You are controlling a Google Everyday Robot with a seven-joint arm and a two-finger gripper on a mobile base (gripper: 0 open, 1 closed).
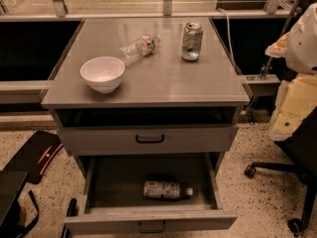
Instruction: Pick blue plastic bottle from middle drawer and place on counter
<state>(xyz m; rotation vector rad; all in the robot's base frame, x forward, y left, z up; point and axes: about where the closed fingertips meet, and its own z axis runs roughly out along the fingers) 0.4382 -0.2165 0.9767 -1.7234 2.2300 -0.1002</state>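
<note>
The blue plastic bottle (166,190) lies on its side in the open drawer (148,221) below the desk (163,78). The gripper (294,108) is to the right of the desk; if its jaws are apart or together, I cannot tell.

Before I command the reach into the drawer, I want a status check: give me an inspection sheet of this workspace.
Surface: grey counter, bare at centre and front right.
Job's things: blue plastic bottle lying on its side in the open middle drawer, cap to the right.
Clutter: white bowl, clear bottle lying down and upright can, all on the counter.
Grippers: white and cream bulk at the right edge is the gripper.
Cables: pale cable behind the counter's right rear corner.
Surroundings: chair base on speckled floor at right.
</note>
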